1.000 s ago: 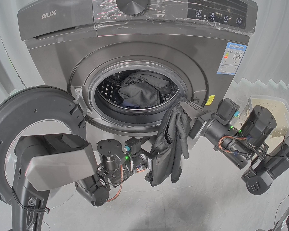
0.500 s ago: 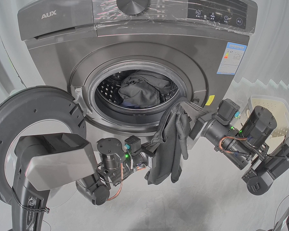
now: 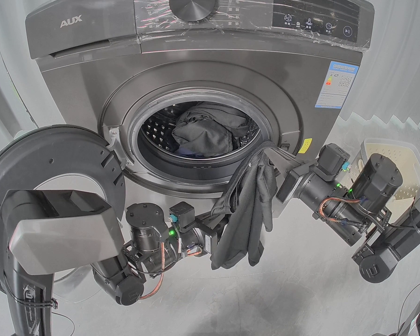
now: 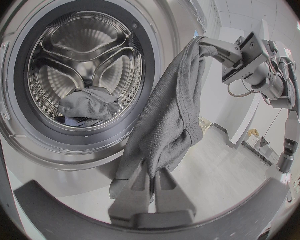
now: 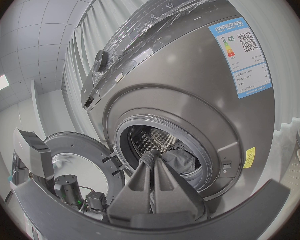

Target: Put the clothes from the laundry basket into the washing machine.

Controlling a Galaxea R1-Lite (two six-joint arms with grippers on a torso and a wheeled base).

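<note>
A dark grey garment (image 3: 247, 201) hangs in front of the washing machine (image 3: 196, 66), just below the right side of its open drum. My right gripper (image 3: 269, 151) is shut on the garment's top edge by the drum rim. Lower and to the left, my left gripper (image 3: 218, 225) is shut on the garment's lower fold. The left wrist view shows its fingers (image 4: 141, 180) pinching the cloth (image 4: 170, 110), with the right gripper (image 4: 208, 49) farther off. From the right wrist, that gripper (image 5: 153, 162) pinches a cloth bunch (image 5: 150, 156). Dark clothes (image 3: 205, 129) lie inside the drum.
The round door (image 3: 46, 159) stands swung open on the left, close to my left arm. A cream laundry basket (image 3: 408, 162) sits on the floor at the right, behind my right arm. Bare grey floor (image 3: 289, 281) lies below the garment.
My left gripper has closed on the garment's lower part. The right gripper has stayed by the drum rim, still holding the top.
</note>
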